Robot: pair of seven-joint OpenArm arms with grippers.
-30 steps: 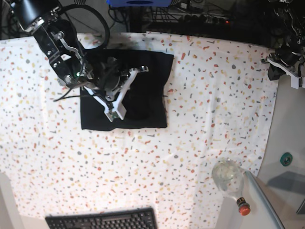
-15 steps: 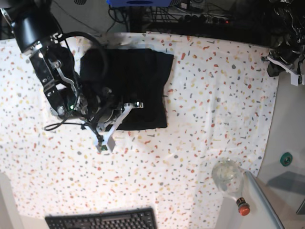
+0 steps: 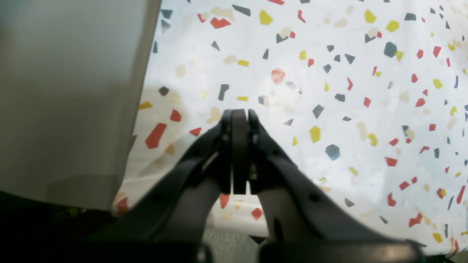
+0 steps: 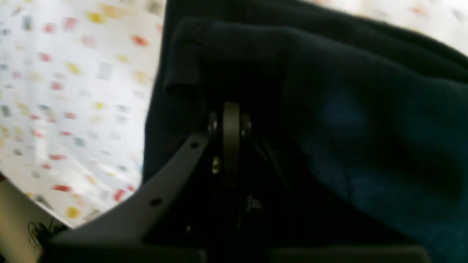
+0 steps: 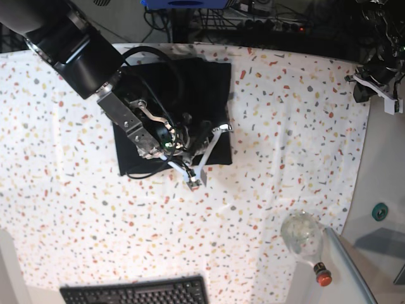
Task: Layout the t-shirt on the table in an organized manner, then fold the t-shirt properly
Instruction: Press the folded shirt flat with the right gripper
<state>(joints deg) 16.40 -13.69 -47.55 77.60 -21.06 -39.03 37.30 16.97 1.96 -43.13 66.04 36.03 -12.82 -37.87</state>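
right arm reaches in from the upper left of the base view, over the t-shirt (image 5: 190, 88). right gripper (image 5: 205, 155) sits low at the shirt's near right edge, jaws pressed together, nothing seen between them; the right wrist view shows the closed tips against dark fabric (image 4: 329, 128), too blurred to tell if any cloth is pinched. the t-shirt lies as a compact dark rectangle in the upper left-centre of the table (image 5: 285, 126), a folded rim showing in the wrist view, speckled cloth just beside it on the left. keyboard (image 5: 136, 292) at the bottom edge, well apart from the shirt. clear bottle (image 5: 305, 239) with a red cap lies at the lower right near the table's corner. small teal round thing (image 5: 380, 211) off the cloth at the far right. left gripper (image 5: 374, 81) is parked at the table's upper right edge, well apart from the shirt; the left wrist view shows its fingers (image 3: 239, 146) shut flat on each other, empty, above the speckled cloth with a plain grey surface (image 3: 69, 91) to the left.
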